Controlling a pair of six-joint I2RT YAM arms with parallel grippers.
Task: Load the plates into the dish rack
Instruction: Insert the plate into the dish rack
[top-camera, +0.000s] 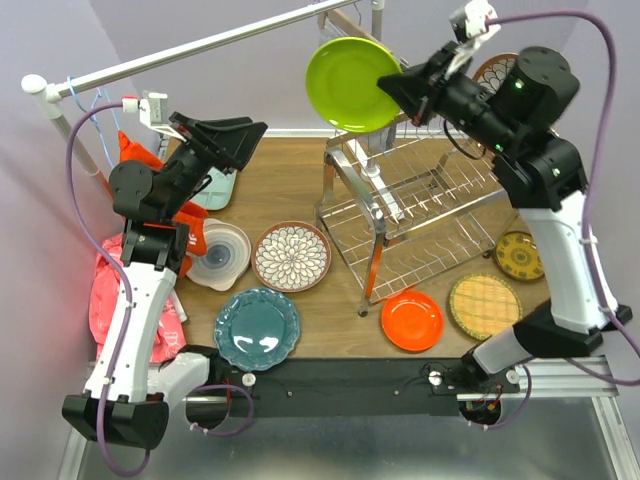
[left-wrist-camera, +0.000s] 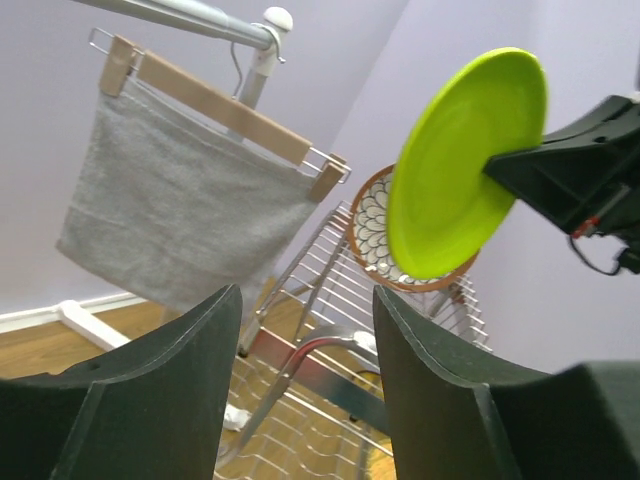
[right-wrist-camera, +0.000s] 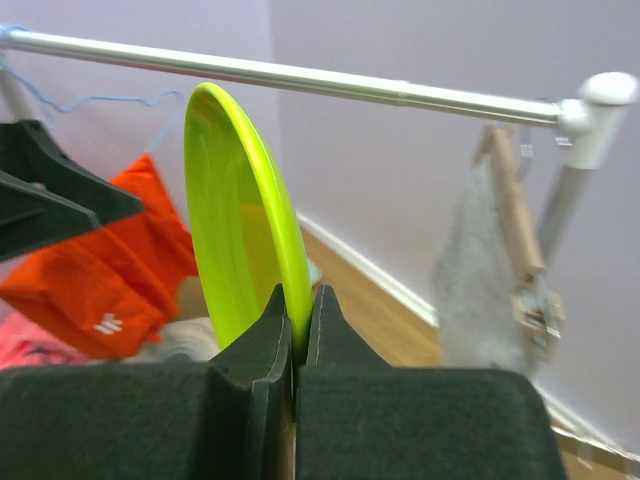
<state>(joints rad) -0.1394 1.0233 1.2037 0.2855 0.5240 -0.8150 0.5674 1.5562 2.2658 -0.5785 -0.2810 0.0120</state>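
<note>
My right gripper (top-camera: 398, 90) is shut on the rim of a lime green plate (top-camera: 350, 85), holding it upright in the air above the left end of the dish rack (top-camera: 420, 200). In the right wrist view its jaws (right-wrist-camera: 300, 318) pinch the plate's edge (right-wrist-camera: 235, 220). A brown-rimmed floral plate (top-camera: 497, 70) stands in the rack's upper tier. My left gripper (top-camera: 255, 133) hangs open and empty left of the rack, its fingers (left-wrist-camera: 200, 380) apart. On the table lie a floral plate (top-camera: 291, 256), teal (top-camera: 257, 328), orange (top-camera: 411, 320), yellow woven (top-camera: 484, 305), dark-yellow (top-camera: 519, 255) and white (top-camera: 222, 252) plates.
A long white clothes rail (top-camera: 200, 45) crosses above the back of the table. A grey cloth on a wooden hanger (left-wrist-camera: 190, 210) hangs from it behind the rack. Red (top-camera: 135, 150) and pink (top-camera: 105, 295) garments lie bunched at the left edge.
</note>
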